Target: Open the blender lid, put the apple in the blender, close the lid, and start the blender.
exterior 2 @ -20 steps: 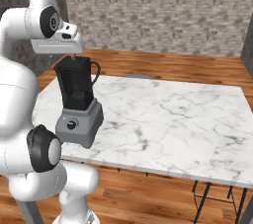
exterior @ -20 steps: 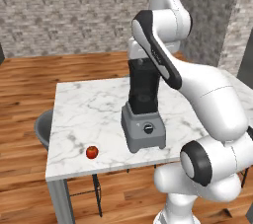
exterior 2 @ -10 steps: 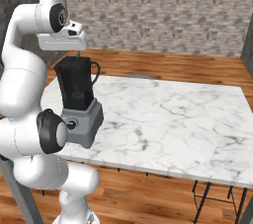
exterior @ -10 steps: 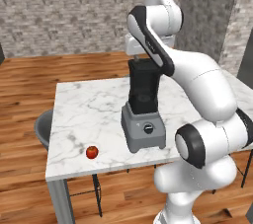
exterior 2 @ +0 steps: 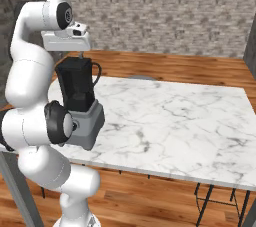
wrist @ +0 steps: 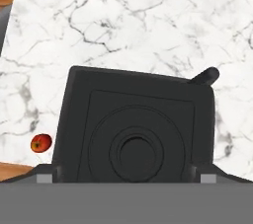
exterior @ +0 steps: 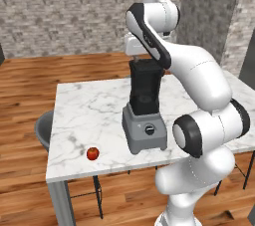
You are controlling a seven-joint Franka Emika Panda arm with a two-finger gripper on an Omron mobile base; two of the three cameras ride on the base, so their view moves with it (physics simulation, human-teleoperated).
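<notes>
Surface: a white marble-patterned top (exterior: 89, 115) on grey legs is seen over a wooden floor (exterior: 30, 80), with a brick wall (exterior: 64, 11) at the far side.
Arm: the white arm is seen bent over the surface, its hand held straight above the blender jar.
Blender: the blender (exterior: 145, 115) is seen upright at the near side of the surface; a grey wedge base with a round black dial (exterior: 149, 130) carries the dark square jar, whose handle (exterior 2: 96, 74) is turned to the right.
Stool: a grey round seat (exterior: 44, 129) is seen at the left edge of the surface, partly tucked beneath it.
Blender lid: the blender lid (wrist: 136, 124) is seen flat on the jar's top, square, with a round raised centre.
Pincer: the pincer (exterior 2: 75, 53) is seen just above the lid; it is released, and contact with the lid cannot be told.
Apple: the apple (exterior: 92, 154) is seen lying on the surface near its near left corner, left of the blender base and apart from it.
</notes>
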